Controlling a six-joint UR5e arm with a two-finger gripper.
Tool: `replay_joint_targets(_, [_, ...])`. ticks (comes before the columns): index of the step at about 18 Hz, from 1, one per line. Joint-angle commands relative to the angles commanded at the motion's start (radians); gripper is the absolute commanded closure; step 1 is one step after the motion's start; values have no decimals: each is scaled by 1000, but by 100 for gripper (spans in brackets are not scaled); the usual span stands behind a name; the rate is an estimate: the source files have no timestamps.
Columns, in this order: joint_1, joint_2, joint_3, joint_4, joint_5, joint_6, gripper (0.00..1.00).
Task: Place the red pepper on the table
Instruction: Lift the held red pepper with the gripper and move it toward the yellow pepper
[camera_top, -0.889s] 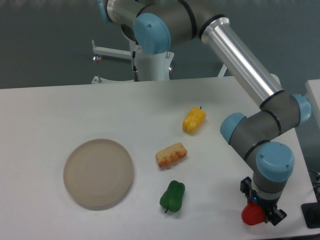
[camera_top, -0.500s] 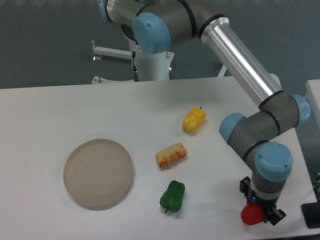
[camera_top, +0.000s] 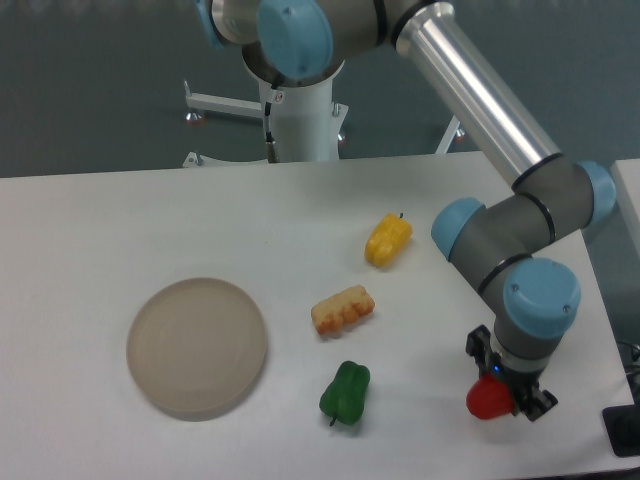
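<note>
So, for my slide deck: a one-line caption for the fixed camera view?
UR5e gripper holds the red pepper at the white table near its right edge.

Gripper (camera_top: 503, 388) points down near the right front of the tabletop (camera_top: 120, 220), jaws closed on the red pepper (camera_top: 487, 400). Whether the pepper is clear of the surface or touching it cannot be judged. Green pepper (camera_top: 345, 391) lies to its left, an orange ridged piece (camera_top: 342, 309) and yellow pepper (camera_top: 388, 240) farther back. Beige disc (camera_top: 197, 346) at left.
</note>
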Motion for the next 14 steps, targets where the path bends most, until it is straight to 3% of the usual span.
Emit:
replay_joint_targets(2, [28, 64, -91, 0, -32, 49, 51])
replay_joint_targets(5, [57, 120, -177, 0, -64, 69, 51])
replay_joint_targets(14, [107, 229, -407, 28, -64, 117, 51])
